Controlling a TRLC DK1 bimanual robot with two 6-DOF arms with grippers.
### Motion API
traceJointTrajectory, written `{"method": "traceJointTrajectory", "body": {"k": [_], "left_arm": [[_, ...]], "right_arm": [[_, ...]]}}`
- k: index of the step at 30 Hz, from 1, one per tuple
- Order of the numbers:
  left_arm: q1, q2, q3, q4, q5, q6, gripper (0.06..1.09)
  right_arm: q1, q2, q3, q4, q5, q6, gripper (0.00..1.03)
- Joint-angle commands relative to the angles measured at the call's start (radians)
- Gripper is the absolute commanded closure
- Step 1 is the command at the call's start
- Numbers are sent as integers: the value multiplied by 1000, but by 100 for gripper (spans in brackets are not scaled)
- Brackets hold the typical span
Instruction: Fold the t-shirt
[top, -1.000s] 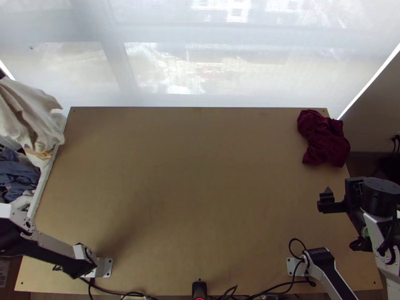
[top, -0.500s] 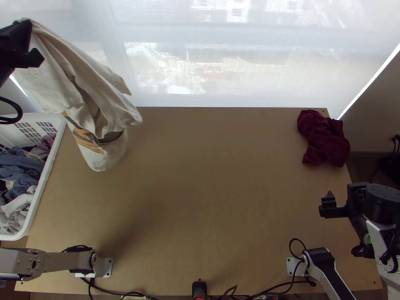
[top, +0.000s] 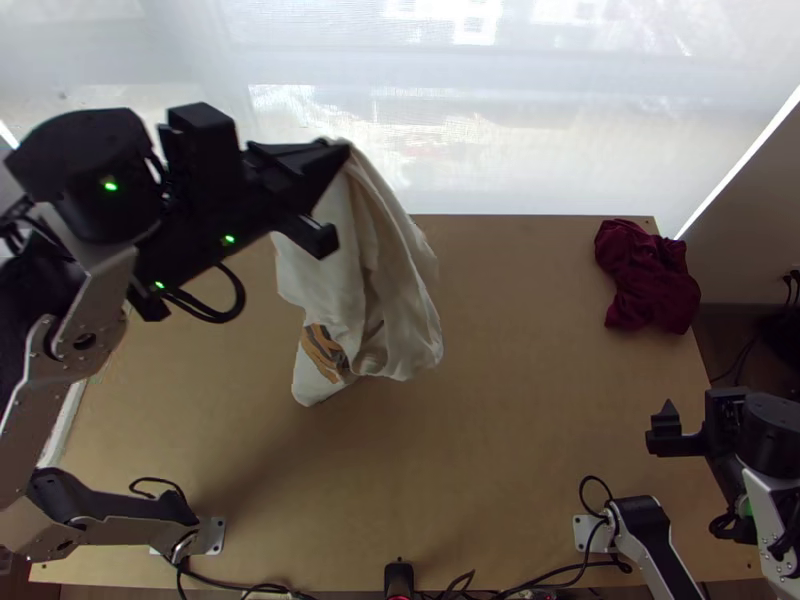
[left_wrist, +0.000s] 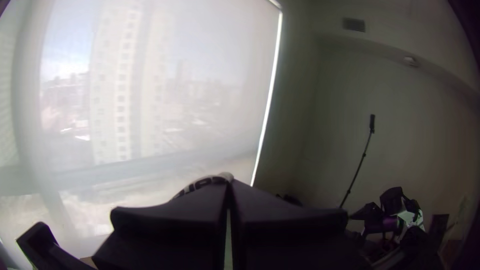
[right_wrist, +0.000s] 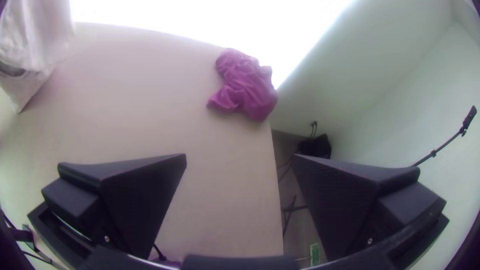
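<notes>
In the top view my left gripper (top: 335, 155) is shut on the top of a cream t-shirt (top: 375, 270), which hangs loosely bunched over the table's left-centre part, an orange and dark print low on it. The left wrist view has the left gripper (left_wrist: 228, 187) with its fingers together and a bit of printed shirt (left_wrist: 205, 182) at their tips. My right gripper (top: 665, 430) is at the table's right side, holding nothing; in the right wrist view the right gripper (right_wrist: 240, 157) has its fingers wide apart. The hanging t-shirt (right_wrist: 35, 40) also appears there.
A crumpled dark red cloth (top: 648, 278) lies at the table's far right corner. The wooden table (top: 540, 400) spreads between it and the arms' bases. Part of a white basket's rim (top: 62, 425) shows at the left edge, behind the left arm. A pale window blind (top: 560, 130) stands beyond the table.
The left gripper has carried the cream t-shirt rightward from over the basket to above the table. The right gripper has shifted slightly right and down in the top view.
</notes>
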Motion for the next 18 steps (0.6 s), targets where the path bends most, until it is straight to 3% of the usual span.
{"method": "traceJointTrajectory", "body": {"k": [1, 9, 18], "left_arm": [[-287, 124, 60, 54, -94, -7, 105], [-437, 211, 35, 58, -111, -6, 105], [-425, 225, -161, -40, -114, 29, 105]], "right_arm": [[-34, -47, 0, -31, 0, 0, 5], [-60, -93, 3, -88, 0, -5, 5], [-83, -91, 18, -88, -2, -19, 5]]}}
